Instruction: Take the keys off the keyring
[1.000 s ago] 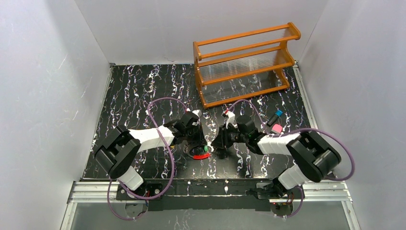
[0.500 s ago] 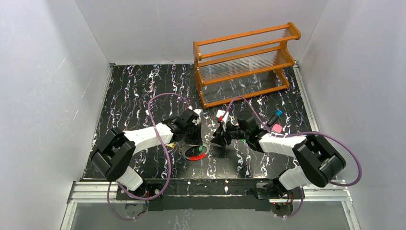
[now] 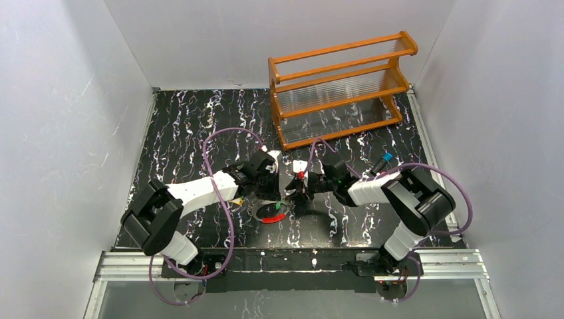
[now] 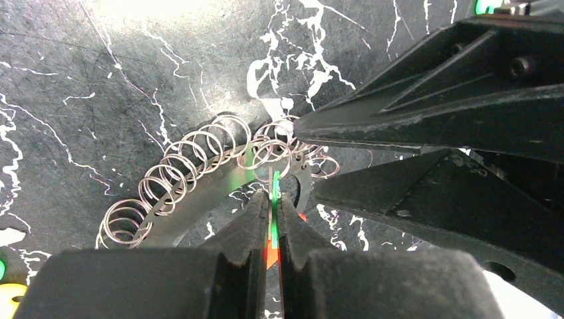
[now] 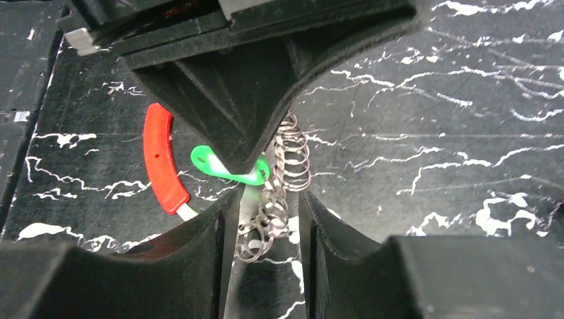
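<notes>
The keyring lies on the black marbled table between the two arms; its short red segment faces the near edge. In the left wrist view its silvery coil curves across the middle. My left gripper is shut on the thin green head of a key at the coil. In the right wrist view the green key and the red segment show. My right gripper is open, with its jaws on either side of the coil, not touching it. The two grippers meet tip to tip.
An orange wooden rack stands at the back right. A small blue-tipped object lies behind the right arm. White walls close in the table on three sides. A yellow piece shows at the left wrist view's bottom left.
My right gripper has moved slightly left at the ring, beside the left gripper. The left gripper has shifted slightly back and the ring has slid a little to the left.
</notes>
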### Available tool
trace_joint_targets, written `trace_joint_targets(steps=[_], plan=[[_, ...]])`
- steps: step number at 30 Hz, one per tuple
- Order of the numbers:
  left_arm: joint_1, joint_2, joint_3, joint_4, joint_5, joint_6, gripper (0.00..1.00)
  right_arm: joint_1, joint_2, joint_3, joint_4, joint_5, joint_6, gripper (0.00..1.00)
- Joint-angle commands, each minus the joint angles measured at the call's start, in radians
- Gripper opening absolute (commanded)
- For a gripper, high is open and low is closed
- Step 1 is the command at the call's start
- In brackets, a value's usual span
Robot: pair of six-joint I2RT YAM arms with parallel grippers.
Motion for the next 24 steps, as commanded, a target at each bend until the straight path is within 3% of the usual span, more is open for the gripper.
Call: trace_joint_targets(steps=[1, 18, 24], plan=[[-0.003, -0.058, 0.017, -0.027, 0.008, 0.017, 0.0, 0.003, 0.038, 0.071, 0.04, -0.065, -0.073, 0.45], [-0.003, -0.057, 0.019, -0.038, 0.014, 0.02, 0.0, 0.004, 0.122, 0.117, -0.008, -0.09, -0.12, 0.3], [-0.002, -0.077, 0.021, -0.065, -0.012, 0.017, 0.0, 0.003, 0.099, 0.097, -0.011, -0.056, -0.126, 0.03]])
